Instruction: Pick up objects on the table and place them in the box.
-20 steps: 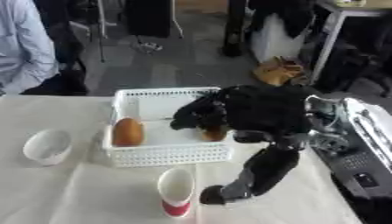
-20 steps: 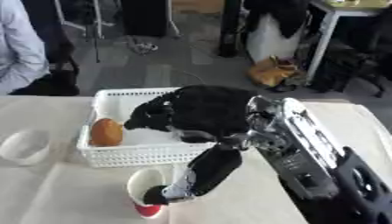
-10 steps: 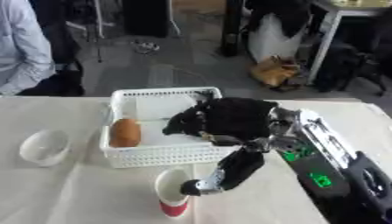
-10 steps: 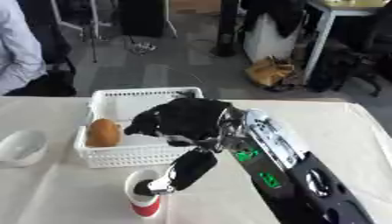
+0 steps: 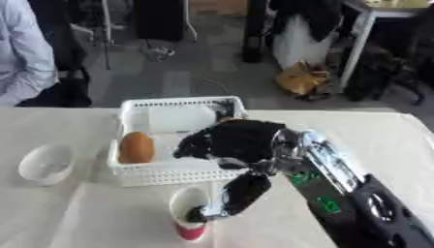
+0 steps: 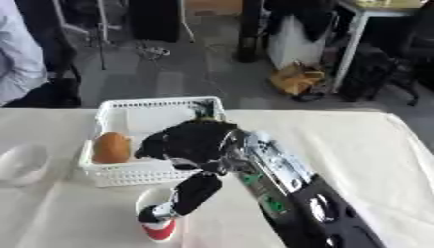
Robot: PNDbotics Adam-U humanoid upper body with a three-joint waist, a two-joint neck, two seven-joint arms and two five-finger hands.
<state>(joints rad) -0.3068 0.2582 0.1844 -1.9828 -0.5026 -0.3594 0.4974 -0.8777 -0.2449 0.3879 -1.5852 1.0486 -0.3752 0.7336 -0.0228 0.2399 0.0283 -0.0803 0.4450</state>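
A white slatted basket stands on the cloth-covered table, with a brown oval object lying in its left end. My right hand, black, hovers over the basket's right half and hides what lies under it. A long black part of the hand hangs down past the basket's front wall to the mouth of a white cup with a red base, which stands just in front of the basket. A small brownish bit shows at the hand's far edge by the basket rim. The left hand shows in neither view.
A white bowl sits on the table left of the basket. My right forearm crosses the table's right side from the lower right corner. Beyond the table's far edge are chairs, bags and a desk.
My right hand has moved left, further over the basket. Its hanging part has swung from right of the cup to the cup's mouth. The brown object in the basket has stayed put.
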